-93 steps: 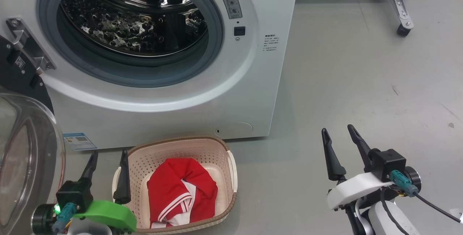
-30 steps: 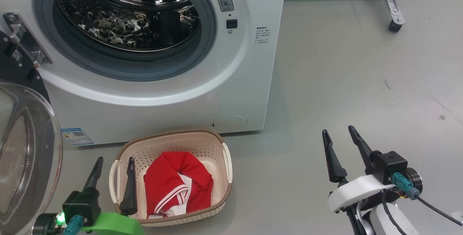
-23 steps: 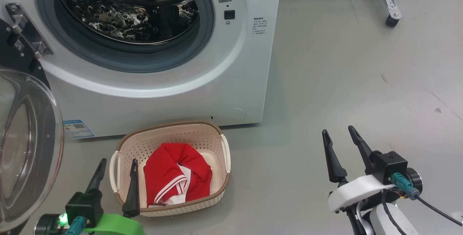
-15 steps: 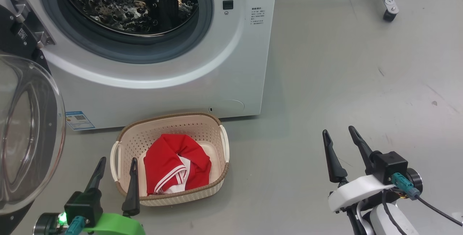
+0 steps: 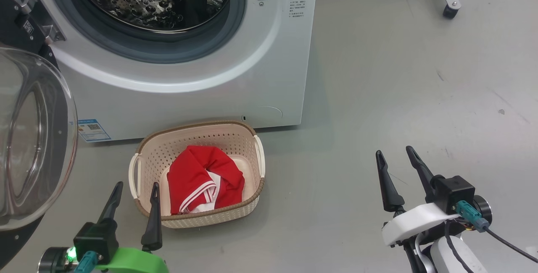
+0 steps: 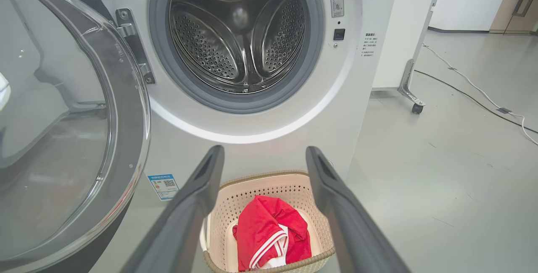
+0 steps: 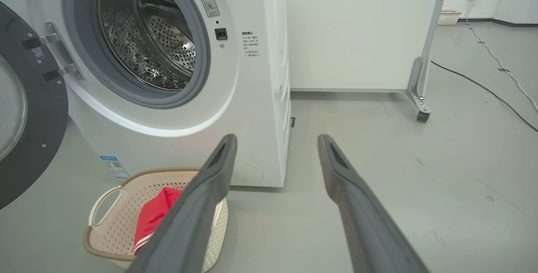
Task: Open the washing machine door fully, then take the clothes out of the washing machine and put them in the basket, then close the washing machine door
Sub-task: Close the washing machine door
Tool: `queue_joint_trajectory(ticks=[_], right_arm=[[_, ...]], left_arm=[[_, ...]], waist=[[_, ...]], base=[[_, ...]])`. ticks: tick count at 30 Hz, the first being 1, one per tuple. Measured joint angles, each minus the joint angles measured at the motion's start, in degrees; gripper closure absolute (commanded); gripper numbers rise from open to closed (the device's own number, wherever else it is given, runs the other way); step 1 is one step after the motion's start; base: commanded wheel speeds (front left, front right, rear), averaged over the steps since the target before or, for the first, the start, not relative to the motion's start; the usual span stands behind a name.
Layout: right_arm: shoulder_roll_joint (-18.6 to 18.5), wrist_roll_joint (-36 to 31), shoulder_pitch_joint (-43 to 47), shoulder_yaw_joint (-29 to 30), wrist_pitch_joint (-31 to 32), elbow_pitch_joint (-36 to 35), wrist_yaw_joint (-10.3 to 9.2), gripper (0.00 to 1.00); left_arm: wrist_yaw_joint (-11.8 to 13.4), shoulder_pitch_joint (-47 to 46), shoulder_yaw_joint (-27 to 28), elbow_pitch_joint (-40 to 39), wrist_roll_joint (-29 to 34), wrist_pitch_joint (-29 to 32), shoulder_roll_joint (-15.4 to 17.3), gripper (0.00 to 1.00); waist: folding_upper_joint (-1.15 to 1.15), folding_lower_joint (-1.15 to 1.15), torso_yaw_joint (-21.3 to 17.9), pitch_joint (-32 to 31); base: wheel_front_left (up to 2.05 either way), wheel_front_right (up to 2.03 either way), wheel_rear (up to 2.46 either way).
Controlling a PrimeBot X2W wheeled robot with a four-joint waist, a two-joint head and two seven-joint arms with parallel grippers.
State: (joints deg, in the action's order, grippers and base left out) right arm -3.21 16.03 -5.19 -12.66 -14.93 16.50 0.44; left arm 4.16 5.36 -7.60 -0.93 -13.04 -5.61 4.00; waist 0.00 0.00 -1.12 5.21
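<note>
The washing machine door (image 5: 29, 138) stands wide open beside the washing machine (image 5: 189, 92). The red clothes (image 5: 201, 176) lie in the basket (image 5: 197, 127) on the floor (image 5: 378, 96), just in front. The left hand (image 5: 138, 185) and right hand (image 5: 393, 150) are spread, holding nothing.

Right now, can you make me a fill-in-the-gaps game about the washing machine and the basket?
The washing machine door stands ____.
The clothes in the basket are mostly ____.
The basket sits in ____ of the washing machine.
The left gripper and right gripper both hold ____.
Missing words: open, red, front, nothing.
</note>
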Motion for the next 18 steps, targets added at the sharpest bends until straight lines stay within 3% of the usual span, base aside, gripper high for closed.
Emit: queue_joint_trajectory(ticks=[18], right_arm=[[0.01,-0.09,0.0,0.58,0.0,0.01,0.0,0.0]], left_arm=[[0.01,0.02,0.02,-0.77,0.0,0.09,0.1,0.0]], waist=[[0.0,0.0,0.64,-0.04]], base=[[-0.01,0.01,0.0]])
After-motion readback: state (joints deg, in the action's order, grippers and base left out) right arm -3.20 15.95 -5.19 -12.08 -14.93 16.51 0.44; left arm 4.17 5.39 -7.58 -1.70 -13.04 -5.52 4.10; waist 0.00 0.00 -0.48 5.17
